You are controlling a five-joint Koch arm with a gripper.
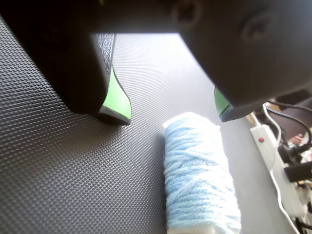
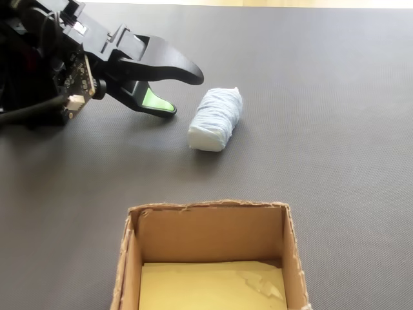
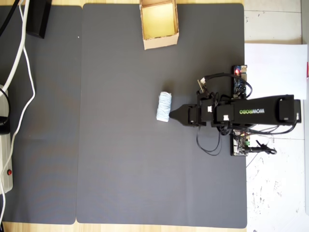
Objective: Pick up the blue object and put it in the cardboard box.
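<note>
Dark mat [image 3: 120, 169] covers tabletop. Cardboard box [image 2: 132, 258] well apart from fingers [image 2: 184, 90]. Fingers spread wide, empty, low over mat. Blue object [image 2: 216, 119] lies on mat just beyond fingertips, untouched.

A dark textured mat [image 3: 120, 159] covers the table beneath the hand [image 3: 173, 114]. In the overhead view, white cables [image 3: 21, 58] and a white power strip [image 3: 6, 169] lie far across the mat from the hand, and a white sheet of paper [image 3: 275, 67] lies behind it.
</note>
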